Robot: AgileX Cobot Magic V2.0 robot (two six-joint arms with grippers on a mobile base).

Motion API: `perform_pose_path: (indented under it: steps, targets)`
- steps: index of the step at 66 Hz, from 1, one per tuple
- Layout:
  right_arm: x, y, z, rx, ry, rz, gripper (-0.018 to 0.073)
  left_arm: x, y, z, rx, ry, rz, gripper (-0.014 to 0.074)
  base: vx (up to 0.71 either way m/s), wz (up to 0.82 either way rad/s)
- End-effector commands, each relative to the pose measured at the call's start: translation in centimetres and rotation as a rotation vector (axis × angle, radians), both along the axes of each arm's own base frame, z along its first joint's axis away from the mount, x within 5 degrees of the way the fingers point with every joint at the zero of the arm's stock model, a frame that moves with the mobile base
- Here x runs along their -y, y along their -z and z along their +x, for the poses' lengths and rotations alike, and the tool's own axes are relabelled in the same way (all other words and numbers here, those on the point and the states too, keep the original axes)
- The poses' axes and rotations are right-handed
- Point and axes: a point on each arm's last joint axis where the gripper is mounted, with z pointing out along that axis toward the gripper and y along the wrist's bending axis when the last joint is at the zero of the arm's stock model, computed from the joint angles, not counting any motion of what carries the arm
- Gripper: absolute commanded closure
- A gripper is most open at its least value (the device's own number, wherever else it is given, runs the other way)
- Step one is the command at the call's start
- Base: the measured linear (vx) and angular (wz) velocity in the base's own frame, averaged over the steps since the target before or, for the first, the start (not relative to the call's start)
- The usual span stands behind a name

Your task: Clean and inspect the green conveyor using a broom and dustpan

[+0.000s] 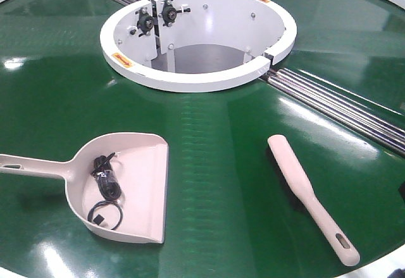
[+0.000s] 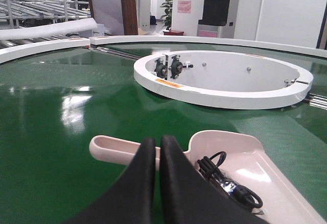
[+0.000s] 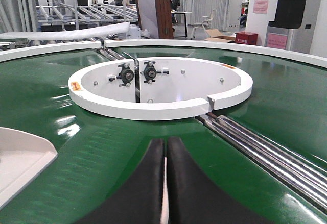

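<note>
Glossy dark-green round conveyor belt (image 1: 215, 164), smooth, reflective; polished steel roller strips (image 1: 342, 104). White-painted ring hub (image 1: 190, 78), satin. Beige-pink plastic dustpan (image 1: 136, 186) and beige-pink plastic broom (image 1: 304, 189), smooth, matt.

the left gripper (image 2: 157, 150) shows only in its own wrist view, its two black fingers pressed together at the tips, holding nothing. the right gripper (image 3: 165, 150) looks the same, fingers closed with only a thin slit between them, empty.
</note>
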Motion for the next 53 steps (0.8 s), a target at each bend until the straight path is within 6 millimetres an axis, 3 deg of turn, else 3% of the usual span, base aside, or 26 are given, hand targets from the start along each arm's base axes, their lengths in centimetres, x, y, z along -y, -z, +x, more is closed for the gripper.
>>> perform_pose_path:
  steps: [1, 39, 53]
  targets:
    - [0.0, -1.6, 0.0, 0.097, 0.001, 0.017, 0.0568, 0.1, -0.3, -0.1, 0.07, 0.008, -0.015, 0.0603, 0.0, 0.0]
    - [0.1, -1.7, -0.2, 0.115, 0.003, -0.009, 0.0568, 0.1, -0.3, -0.1, 0.07, 0.008, -0.015, 0.0603, 0.0, 0.0]
    - [1.2, -1.0, -0.1, 0.026, 0.149, 0.012, 0.0568, 0.1, -0.3, -0.1, 0.069, 0.008, -0.015, 0.0603, 0.0, 0.0]
